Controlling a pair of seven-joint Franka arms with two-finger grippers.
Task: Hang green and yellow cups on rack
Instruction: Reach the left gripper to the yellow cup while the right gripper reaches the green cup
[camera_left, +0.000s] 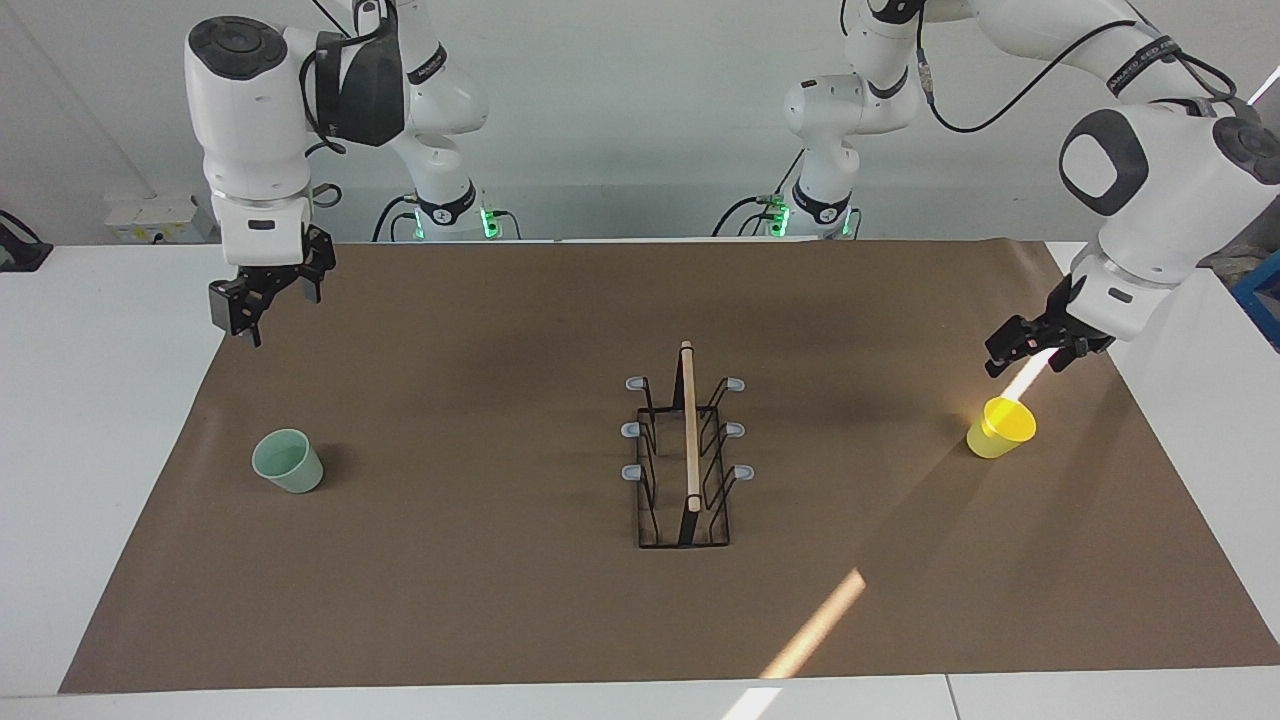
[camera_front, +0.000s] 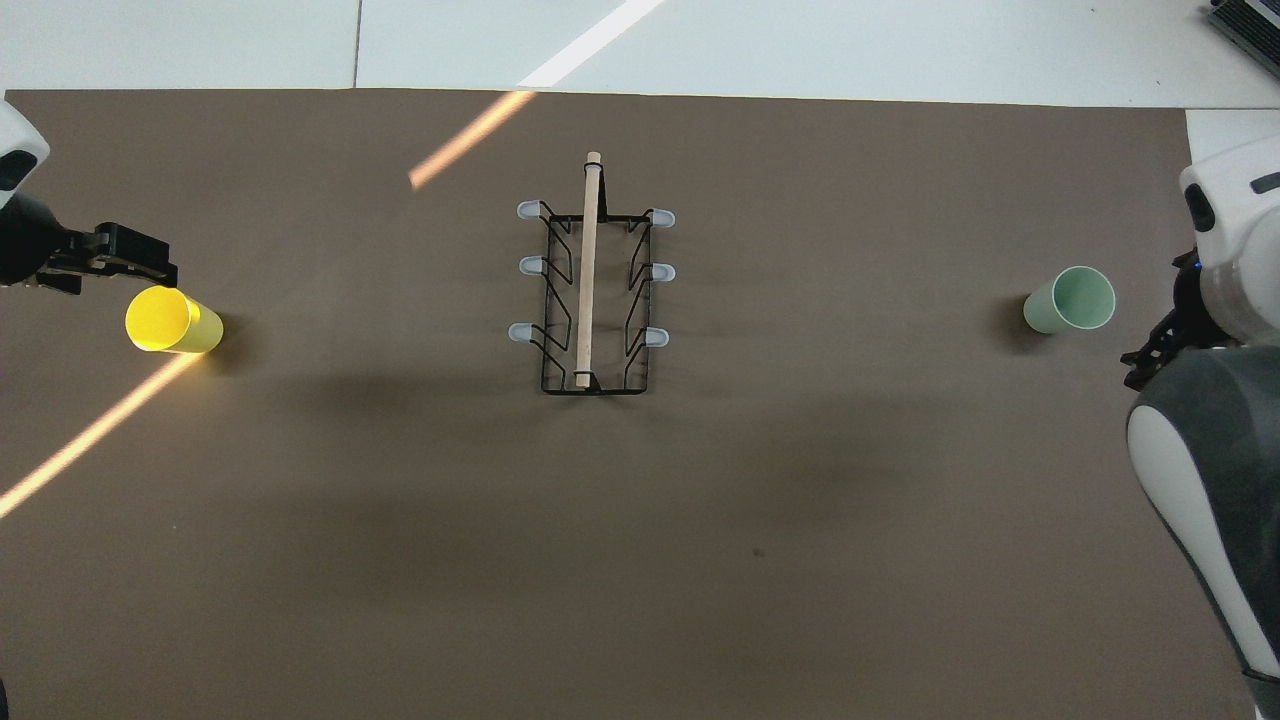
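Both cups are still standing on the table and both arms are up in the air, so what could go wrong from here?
1. The left tool, open, hangs just above the yellow cup; a slightly off descent could knock this light upright cup over.
2. The right tool, open, is well short of the green cup, so it has a long approach with room to drift.
3. The rack is narrow and long, with small grey-tipped pegs; a sideways push while hanging a cup might tip it.
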